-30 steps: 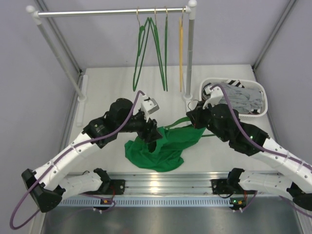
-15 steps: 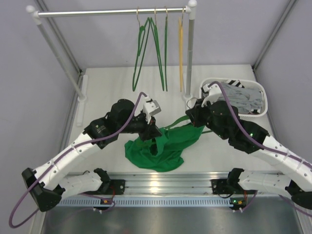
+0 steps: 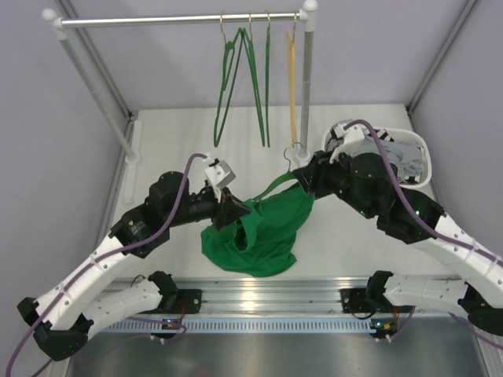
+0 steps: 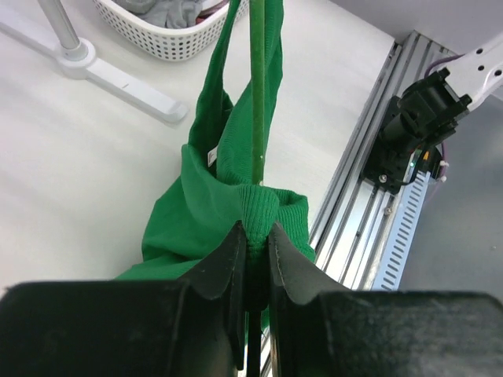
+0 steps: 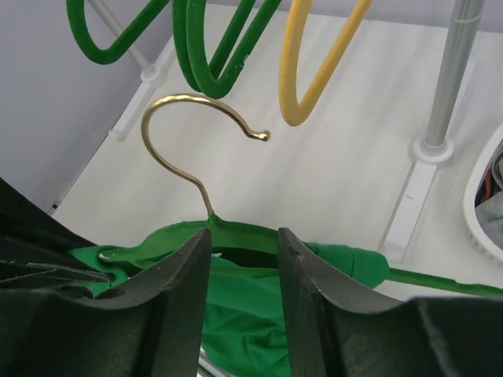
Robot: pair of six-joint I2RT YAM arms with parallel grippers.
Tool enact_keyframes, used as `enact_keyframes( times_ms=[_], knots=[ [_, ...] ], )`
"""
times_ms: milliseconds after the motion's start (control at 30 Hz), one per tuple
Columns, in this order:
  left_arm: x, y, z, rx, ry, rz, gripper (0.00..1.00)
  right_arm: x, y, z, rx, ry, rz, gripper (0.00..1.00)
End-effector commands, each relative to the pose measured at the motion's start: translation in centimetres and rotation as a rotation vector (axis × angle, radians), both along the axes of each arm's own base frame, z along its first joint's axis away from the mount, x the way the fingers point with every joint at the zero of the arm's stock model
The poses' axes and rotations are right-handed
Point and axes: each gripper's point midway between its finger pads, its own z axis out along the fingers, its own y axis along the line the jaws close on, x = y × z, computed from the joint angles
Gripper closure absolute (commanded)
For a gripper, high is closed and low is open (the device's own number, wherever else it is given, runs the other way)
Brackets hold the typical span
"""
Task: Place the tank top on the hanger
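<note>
The bright green tank top (image 3: 259, 236) lies bunched on the table between my arms, with one strap lifted. The green hanger (image 3: 277, 185) is threaded through it, and its gold hook (image 5: 189, 133) stands free, pointing toward the rack. My left gripper (image 3: 229, 212) is shut on a ribbed fold of the tank top (image 4: 259, 208), and the hanger's rod (image 4: 257, 94) runs away from its jaws. My right gripper (image 3: 302, 181) is open just behind the hanger's neck (image 5: 236, 234), fingers apart and touching nothing. A strap (image 5: 357, 265) is wrapped over one hanger arm.
At the back, several green hangers (image 3: 236, 78) and a yellow hanger (image 3: 291, 86) hang on the rack. Its right post (image 3: 306, 94) stands close to my right gripper. A white basket (image 3: 420, 153) of grey striped clothes sits at the right. A metal rail (image 3: 259, 294) runs along the near edge.
My right gripper has opened, let go of the hanger's neck and moved up a little. My left gripper closed on the fabric and moved up a little.
</note>
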Motion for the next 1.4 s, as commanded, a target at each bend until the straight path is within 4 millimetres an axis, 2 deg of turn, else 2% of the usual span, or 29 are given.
enact_keyframes(
  times_ms=[0, 100, 233, 300, 333, 400, 533, 767, 867, 900, 1000, 1033, 1067, 1100, 1233, 1367],
  knots=[
    [0.8, 0.1, 4.2, -0.144, -0.106, 0.054, 1.0, -0.3, -0.6, 2.6, 0.043, -0.044, 0.0, 0.58],
    [0.7, 0.7, 5.0, -0.187, -0.125, 0.086, 1.0, -0.9, -1.9, 1.9, 0.037, -0.04, -0.017, 0.53],
    [0.6, 1.3, 5.9, -0.217, -0.127, 0.112, 1.0, -1.9, -3.3, -0.6, 0.027, -0.029, -0.016, 0.52],
    [0.5, 1.5, 6.3, -0.223, -0.134, 0.119, 1.0, -2.6, -3.5, -1.2, 0.031, -0.034, 0.015, 0.49],
    [0.4, 1.5, 6.5, -0.229, -0.131, 0.119, 1.0, -2.7, -3.4, -2.6, 0.006, -0.025, 0.028, 0.48],
    [0.2, 1.7, 7.0, -0.242, -0.135, 0.119, 1.0, -2.9, -3.4, -3.6, -0.011, -0.016, 0.037, 0.46],
    [-0.1, 1.8, 7.6, -0.259, -0.135, 0.116, 1.0, -2.3, -3.1, -5.5, -0.043, -0.022, 0.034, 0.39],
    [-0.6, 1.9, 8.9, -0.271, -0.141, 0.099, 1.0, -0.3, -2.0, -6.2, -0.097, -0.049, -0.007, 0.38],
    [-0.8, 2.0, 9.4, -0.273, -0.144, 0.094, 1.0, 0.5, -1.8, -5.8, -0.101, -0.065, -0.035, 0.49],
    [-0.9, 2.1, 9.7, -0.278, -0.149, 0.095, 1.0, 0.8, -1.7, -5.6, -0.108, -0.069, -0.043, 0.59],
    [-1.0, 2.4, 10.2, -0.28, -0.155, 0.099, 1.0, 1.1, -2.0, -5.0, -0.111, -0.083, -0.065, 0.74],
    [-1.0, 2.5, 10.3, -0.277, -0.159, 0.103, 1.0, 1.1, -2.2, -4.3, -0.102, -0.093, -0.074, 0.83],
    [-1.1, 2.6, 10.4, -0.276, -0.163, 0.105, 1.0, 1.1, -2.5, -3.9, -0.099, -0.098, -0.081, 0.87],
    [-1.0, 3.0, 10.4, -0.267, -0.165, 0.121, 1.0, 1.0, -2.9, -2.6, -0.081, -0.117, -0.089, 0.92],
    [-1.0, 3.7, 11.2, -0.274, -0.187, 0.149, 1.0, 0.5, -4.8, -0.6, -0.072, -0.15, -0.125, 0.95],
    [-1.3, 4.1, 11.9, -0.285, -0.197, 0.152, 1.0, -0.1, -5.1, 0.2, -0.063, -0.155, -0.108, 0.92]
  ],
)
